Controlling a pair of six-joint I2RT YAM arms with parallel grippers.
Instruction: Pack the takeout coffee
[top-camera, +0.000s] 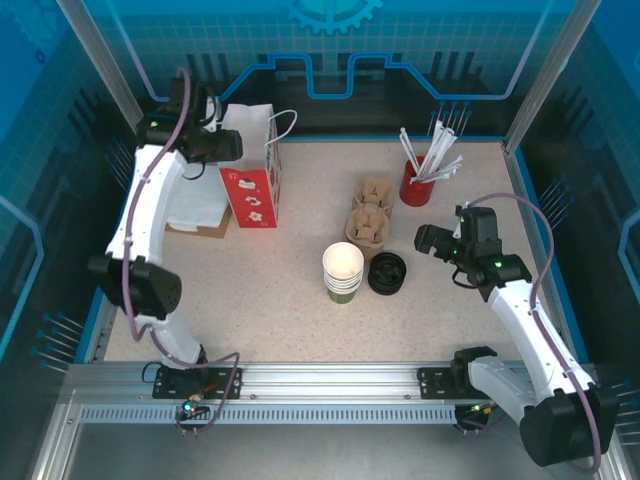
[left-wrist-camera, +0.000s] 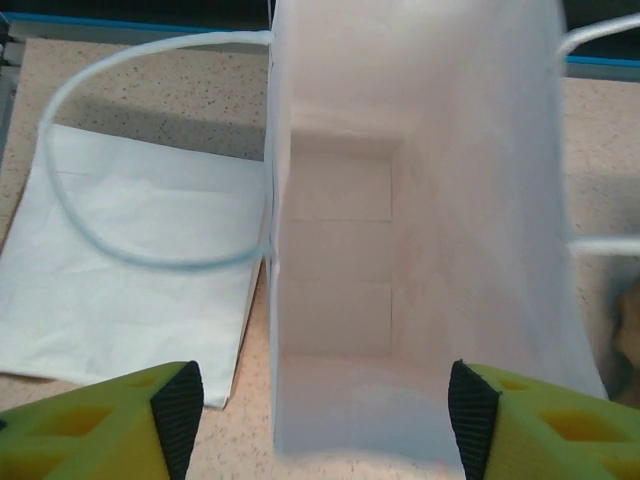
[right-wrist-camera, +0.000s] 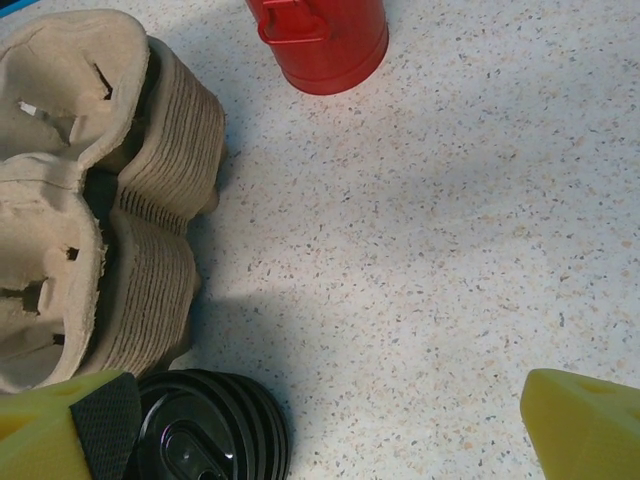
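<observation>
No text, label, brand or number is legible.

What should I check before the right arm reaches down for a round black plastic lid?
1. Right gripper open: ok.
2. Stack of round black plastic lids centred under it: not ok, off to one side.
3. White paper bag standing, mouth open: ok.
4. Left gripper open at the bag: ok.
5. Stack of green paper cups has a lid on top: not ok.
</observation>
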